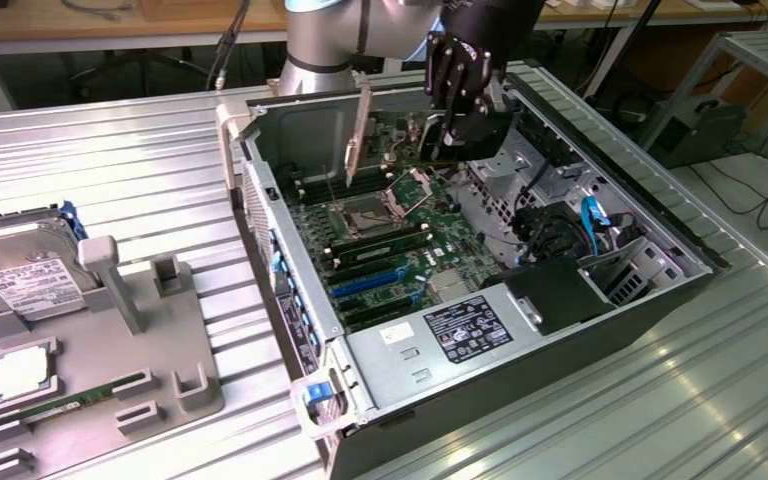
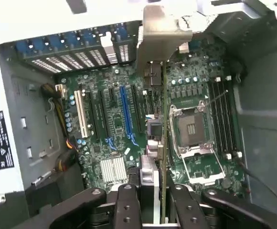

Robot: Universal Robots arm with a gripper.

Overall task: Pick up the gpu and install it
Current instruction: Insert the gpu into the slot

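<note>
The gripper is pinching the gpu, fingers clamped on either face of the card. It hangs on edge over the open computer case, above the motherboard, silver bracket towards the rear wall, not yet seated in a slot.

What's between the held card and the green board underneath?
Nothing: in the exterior view the gpu hangs in the gripper over the motherboard, bare air between.

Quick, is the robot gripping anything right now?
End effector: closed on the gpu, holding it edge-on over the motherboard in the open computer case.
</note>
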